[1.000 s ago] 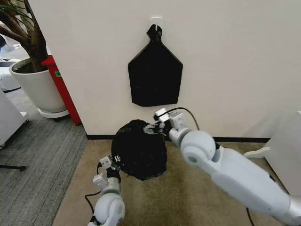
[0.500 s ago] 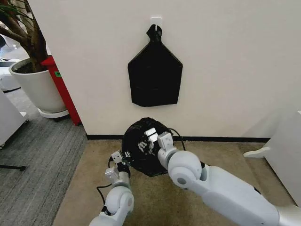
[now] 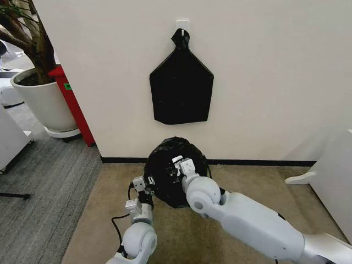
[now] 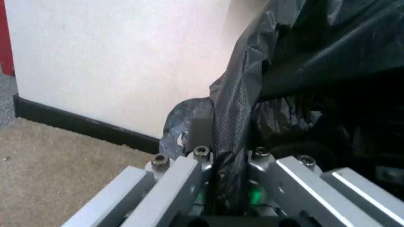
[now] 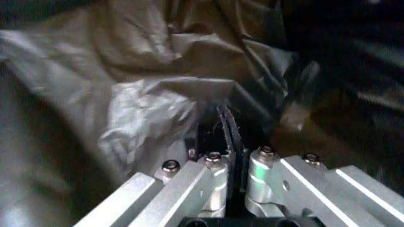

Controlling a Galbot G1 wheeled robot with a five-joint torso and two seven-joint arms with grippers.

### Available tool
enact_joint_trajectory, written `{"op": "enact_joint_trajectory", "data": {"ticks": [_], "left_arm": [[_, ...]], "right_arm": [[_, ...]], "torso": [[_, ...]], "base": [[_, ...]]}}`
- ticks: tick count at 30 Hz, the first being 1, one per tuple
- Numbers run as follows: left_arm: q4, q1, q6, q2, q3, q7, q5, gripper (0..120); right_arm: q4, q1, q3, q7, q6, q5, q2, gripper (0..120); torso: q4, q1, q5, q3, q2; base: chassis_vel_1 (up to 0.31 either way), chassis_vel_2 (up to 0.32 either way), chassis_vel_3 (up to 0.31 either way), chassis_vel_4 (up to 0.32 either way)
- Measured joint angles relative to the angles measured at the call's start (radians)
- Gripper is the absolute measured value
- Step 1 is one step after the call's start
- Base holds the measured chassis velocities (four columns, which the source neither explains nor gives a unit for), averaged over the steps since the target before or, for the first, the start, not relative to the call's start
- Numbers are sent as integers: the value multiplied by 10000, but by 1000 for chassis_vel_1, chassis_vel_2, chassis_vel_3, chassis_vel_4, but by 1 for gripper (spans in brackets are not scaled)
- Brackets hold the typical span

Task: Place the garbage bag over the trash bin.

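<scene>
The garbage bag (image 3: 168,170) sits bunched on the carpet (image 3: 231,220) against the wall. The left tool (image 3: 144,186) pinches its edge; the right tool (image 3: 177,166) is shut inside the bag. No writing is readable.

No readable text, brand, number or sign is showing anywhere. A small green tag (image 3: 67,86) is sitting on the red panel (image 3: 72,103) beside the planter (image 3: 43,102); it may be carrying print, but nothing on it is legible.
</scene>
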Motion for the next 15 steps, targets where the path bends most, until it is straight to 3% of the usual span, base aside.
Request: {"op": "enact_joint_trajectory", "data": {"ticks": [15], "left_arm": [[-798, 384, -66, -266, 87, 12, 214, 1]], "right_arm": [[-1928, 558, -729, -318, 20, -687, 648, 0]], "torso": [[0, 0, 1, 0, 0]], "base": [[0, 0, 0, 0]]}}
